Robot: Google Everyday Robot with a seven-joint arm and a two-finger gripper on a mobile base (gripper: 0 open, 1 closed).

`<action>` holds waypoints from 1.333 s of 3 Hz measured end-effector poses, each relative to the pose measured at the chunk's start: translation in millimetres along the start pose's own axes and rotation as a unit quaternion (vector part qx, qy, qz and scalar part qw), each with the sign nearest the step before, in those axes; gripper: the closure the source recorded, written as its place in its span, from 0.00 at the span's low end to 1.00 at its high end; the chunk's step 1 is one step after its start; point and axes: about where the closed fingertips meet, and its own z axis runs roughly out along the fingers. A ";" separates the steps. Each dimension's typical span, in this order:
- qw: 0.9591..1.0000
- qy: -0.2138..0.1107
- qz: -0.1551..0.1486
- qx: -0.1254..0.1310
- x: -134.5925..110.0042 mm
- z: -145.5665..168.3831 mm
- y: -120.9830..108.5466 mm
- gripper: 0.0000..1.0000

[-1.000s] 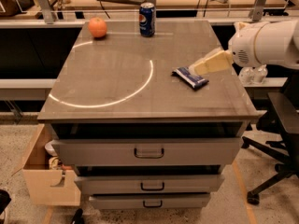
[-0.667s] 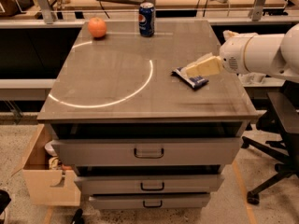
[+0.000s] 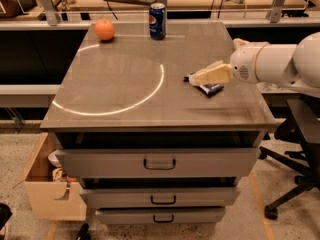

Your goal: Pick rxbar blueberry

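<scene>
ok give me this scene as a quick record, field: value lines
top: grey cabinet top with a pale arc on it
bar: dark blue, lying flat at the right, partly hidden by the gripper
gripper: low over the bar, arm from the right side
can: blue, upright, at the back edge
orange: back left, apart from the can
drawers: three, below the top
</scene>
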 end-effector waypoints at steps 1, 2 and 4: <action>0.998 -0.019 0.051 -0.015 16.9 16.5 2.2 0.00; 0.996 -0.021 0.080 -0.021 33.0 24.0 6.2 0.00; 0.996 -0.010 0.086 -0.036 70.9 29.6 19.7 0.00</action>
